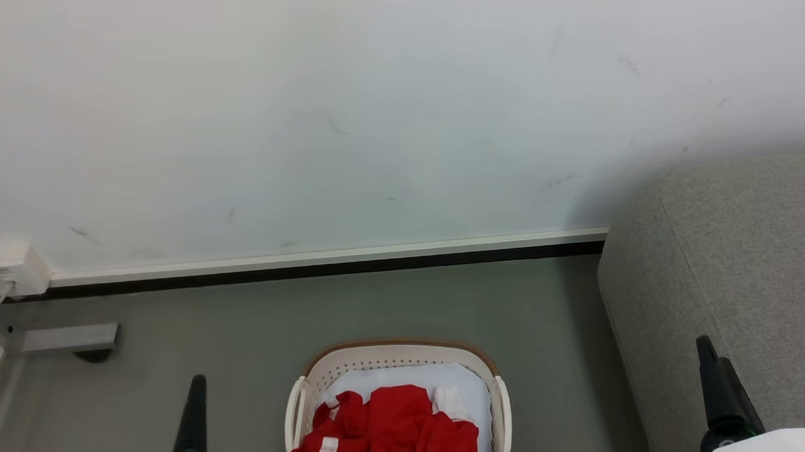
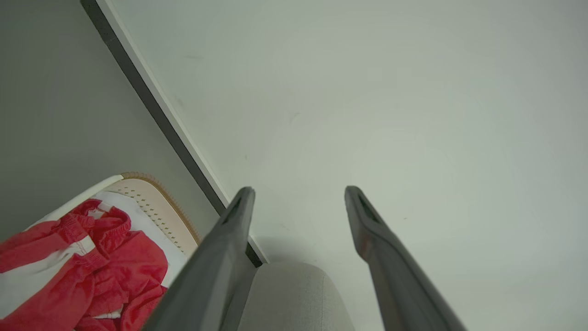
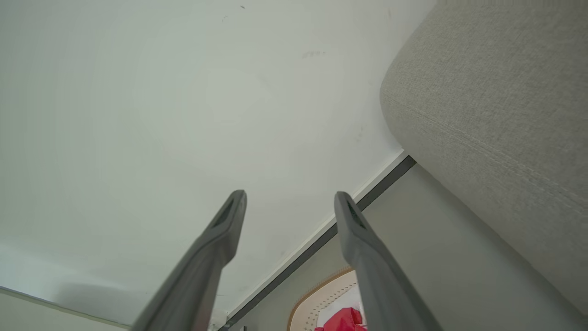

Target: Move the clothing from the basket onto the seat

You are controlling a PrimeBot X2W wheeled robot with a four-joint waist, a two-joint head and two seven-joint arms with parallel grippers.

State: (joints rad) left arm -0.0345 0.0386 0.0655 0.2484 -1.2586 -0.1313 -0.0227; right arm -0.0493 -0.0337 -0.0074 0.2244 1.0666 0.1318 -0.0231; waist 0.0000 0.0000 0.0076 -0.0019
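While my left end effector (image 2: 299,191) and right end effector (image 3: 290,196) stand spread, empty, sloppy grab may drag white sheet (image 1: 409,378) with clothing (image 1: 384,424).

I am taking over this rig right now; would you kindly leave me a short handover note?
Grippers: left gripper open, empty, left of the basket; right gripper open, empty, by the seat.
Things: all visible clothing lies in the basket on a white cloth; basket stands on the floor, seat to its right.
Done: nothing on the seat yet.
Left: grasp the clothing, lay it on the seat.
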